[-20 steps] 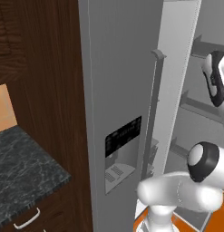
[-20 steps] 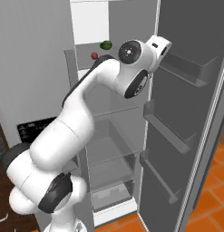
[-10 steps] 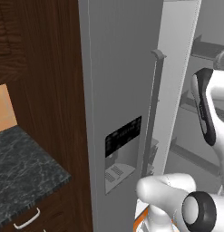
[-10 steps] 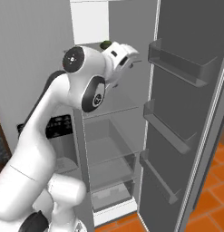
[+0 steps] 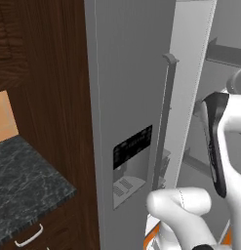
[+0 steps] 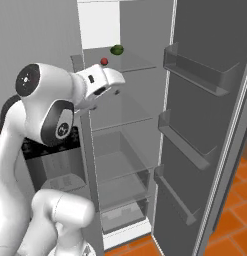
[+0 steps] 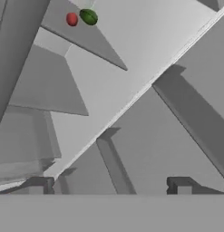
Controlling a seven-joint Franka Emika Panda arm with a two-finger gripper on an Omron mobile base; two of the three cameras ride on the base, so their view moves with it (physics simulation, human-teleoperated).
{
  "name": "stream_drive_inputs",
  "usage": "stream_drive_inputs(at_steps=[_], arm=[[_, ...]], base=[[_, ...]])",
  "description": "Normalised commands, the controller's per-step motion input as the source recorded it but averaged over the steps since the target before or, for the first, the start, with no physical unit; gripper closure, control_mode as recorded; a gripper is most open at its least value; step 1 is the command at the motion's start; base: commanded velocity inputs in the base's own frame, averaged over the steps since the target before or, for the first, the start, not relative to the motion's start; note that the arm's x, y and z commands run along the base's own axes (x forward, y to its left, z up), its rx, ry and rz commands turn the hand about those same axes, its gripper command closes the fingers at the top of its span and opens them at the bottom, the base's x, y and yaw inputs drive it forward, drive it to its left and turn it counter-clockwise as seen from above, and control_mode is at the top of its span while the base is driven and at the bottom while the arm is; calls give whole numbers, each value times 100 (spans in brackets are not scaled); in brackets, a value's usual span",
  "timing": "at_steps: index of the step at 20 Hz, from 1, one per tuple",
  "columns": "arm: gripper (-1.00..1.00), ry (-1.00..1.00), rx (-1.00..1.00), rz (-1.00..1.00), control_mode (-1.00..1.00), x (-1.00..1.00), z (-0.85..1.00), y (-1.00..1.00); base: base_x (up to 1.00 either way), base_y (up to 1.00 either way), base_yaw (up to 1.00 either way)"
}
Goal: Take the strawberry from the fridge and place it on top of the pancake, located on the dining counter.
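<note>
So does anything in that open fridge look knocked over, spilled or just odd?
Nothing stands out. The fridge has its right door swung wide, its shelves level and unbroken. The strawberry and a small green item sit apart on the top shelf. The gripper hangs open below them.

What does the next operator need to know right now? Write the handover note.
Gripper: open, empty, aimed into the fridge, whose right door stands open.
Strawberry: on the top shelf, beside the small dark green item, above the hand and apart from it.
Done: door opened, arm brought to the shelves.
Left: reach up, grasp the strawberry, carry it to the pancake on the dining counter.
</note>
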Motion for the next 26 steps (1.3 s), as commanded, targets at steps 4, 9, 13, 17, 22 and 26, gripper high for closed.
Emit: stream_drive_inputs(at_steps=[4, 9, 13, 17, 22, 26], arm=[[-100, -2, 33, -7, -100, -72, 0, 46], [-100, -4, 35, 0, -100, -57, -12, 48], [-100, -4, 33, 0, -100, -55, -20, 60], [-100, -2, 29, 0, -100, -56, -18, 66], [-100, 0, 21, -2, -100, -42, -13, 53], [-100, 0, 0, -1, -100, 0, 0, 26]], base=[[0, 0, 0], [0, 0, 0], [0, 0, 0], [0, 0, 0], [0, 0, 0], [0, 0, 0]])
